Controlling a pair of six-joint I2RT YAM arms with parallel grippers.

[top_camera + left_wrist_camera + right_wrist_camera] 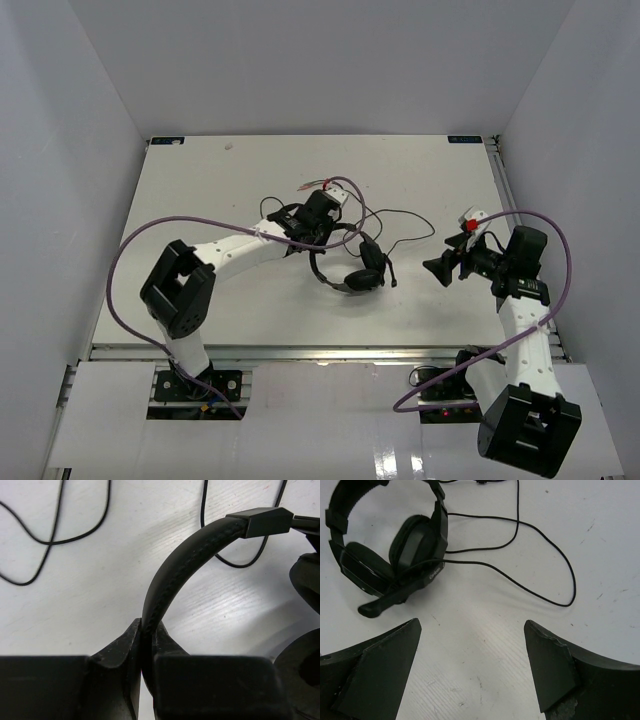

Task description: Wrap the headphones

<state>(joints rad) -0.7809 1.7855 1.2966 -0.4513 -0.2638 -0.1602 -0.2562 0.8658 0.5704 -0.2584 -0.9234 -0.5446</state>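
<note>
Black headphones (360,278) sit on the white worktop (200,190), a little right of centre, with both ear cups resting on the surface on the side toward the right arm. Clamped on the headband (172,580) is the left end effector (146,647). The left wrist view shows both fingers pressed against the stitched band with no gap. The overhead view cannot confirm this contact, because the wrist covers it.

To the right, well apart from the headphones, the right end effector (472,645) is spread wide and holds nothing, with bare worktop between its fingers. The right wrist view shows the microphone boom (387,600) projecting from the nearer ear cup (415,542), and lettering on it too small to read.

A thin dark cord (400,225) lies slack in open loops behind and to the right of the headphones. The overhead view gives its full spread; each wrist view shows only parts of loops. Its ends cannot be traced. Purple cables (130,250) run along both arms.
</note>
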